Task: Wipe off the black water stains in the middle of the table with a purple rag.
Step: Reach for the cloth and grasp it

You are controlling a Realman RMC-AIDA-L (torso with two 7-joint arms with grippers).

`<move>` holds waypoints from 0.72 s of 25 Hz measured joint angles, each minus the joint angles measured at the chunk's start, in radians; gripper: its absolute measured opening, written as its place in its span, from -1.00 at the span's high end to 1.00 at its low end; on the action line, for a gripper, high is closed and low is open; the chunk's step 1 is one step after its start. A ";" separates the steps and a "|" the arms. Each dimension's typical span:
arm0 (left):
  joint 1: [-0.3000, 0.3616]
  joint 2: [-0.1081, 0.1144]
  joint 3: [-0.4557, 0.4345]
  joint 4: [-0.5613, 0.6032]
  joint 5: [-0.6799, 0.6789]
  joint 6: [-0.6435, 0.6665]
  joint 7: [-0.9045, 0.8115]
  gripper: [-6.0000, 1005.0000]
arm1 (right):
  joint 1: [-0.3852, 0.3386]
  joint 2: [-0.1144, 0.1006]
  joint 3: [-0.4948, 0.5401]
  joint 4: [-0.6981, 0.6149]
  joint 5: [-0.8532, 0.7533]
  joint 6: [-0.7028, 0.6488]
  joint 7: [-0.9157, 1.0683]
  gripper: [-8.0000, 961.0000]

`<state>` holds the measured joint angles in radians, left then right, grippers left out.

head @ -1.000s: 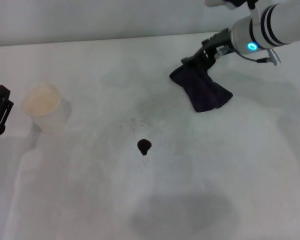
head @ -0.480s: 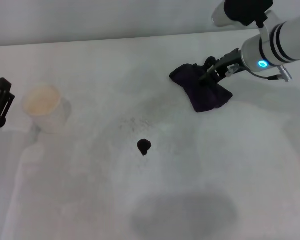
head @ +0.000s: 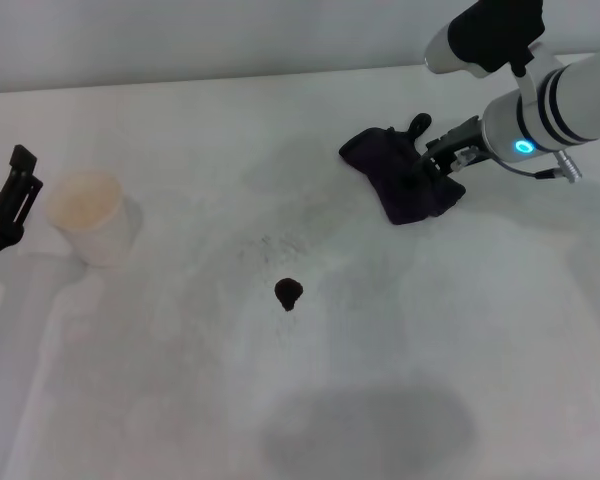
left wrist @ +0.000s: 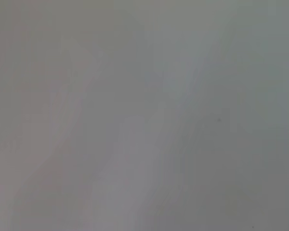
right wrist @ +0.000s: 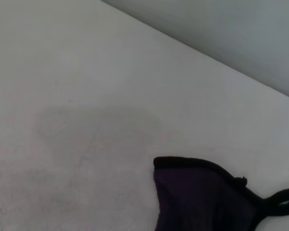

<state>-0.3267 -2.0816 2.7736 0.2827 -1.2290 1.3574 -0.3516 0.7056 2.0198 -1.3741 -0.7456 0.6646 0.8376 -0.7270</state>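
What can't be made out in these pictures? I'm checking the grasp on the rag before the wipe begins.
- Right gripper over the purple rag, head view: its dark fingers merge with the dark cloth, so the grip is unclear.
- Right wrist view: no fingers show; the rag is cut off by the frame edge.
- Left wrist view: a featureless blur.
- Left gripper, head view: partly cut off at the edge; its state is unclear.
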 joint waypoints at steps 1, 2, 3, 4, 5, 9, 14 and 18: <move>0.000 0.000 0.000 0.000 0.000 0.000 0.000 -0.77 | -0.001 0.001 0.000 0.002 0.001 0.000 0.000 -0.72; -0.001 0.000 0.000 0.000 0.000 0.000 0.000 -0.77 | -0.001 0.001 0.000 0.004 0.001 0.000 0.000 -0.69; -0.002 0.000 0.000 0.000 0.000 0.000 0.000 -0.77 | -0.001 0.002 0.000 0.006 0.001 -0.001 0.000 -0.66; -0.002 0.000 0.000 0.000 0.000 0.000 0.000 -0.77 | -0.001 0.002 0.000 0.007 0.001 -0.003 0.000 -0.63; -0.003 0.000 0.000 0.000 0.000 0.000 0.000 -0.77 | -0.001 0.002 0.000 0.008 0.001 -0.005 0.000 -0.60; -0.004 -0.001 0.000 -0.001 0.000 0.000 0.000 -0.77 | 0.000 0.003 -0.012 0.008 0.016 -0.011 0.000 -0.34; -0.007 -0.002 0.000 -0.001 0.000 0.000 0.000 -0.77 | 0.000 0.003 -0.042 0.011 0.026 -0.028 0.000 0.03; -0.009 -0.002 0.000 -0.001 0.000 0.000 0.000 -0.76 | 0.005 0.005 -0.064 0.038 0.031 -0.058 0.002 0.07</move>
<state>-0.3358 -2.0832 2.7734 0.2821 -1.2286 1.3576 -0.3512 0.7106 2.0245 -1.4378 -0.7075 0.6959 0.7800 -0.7247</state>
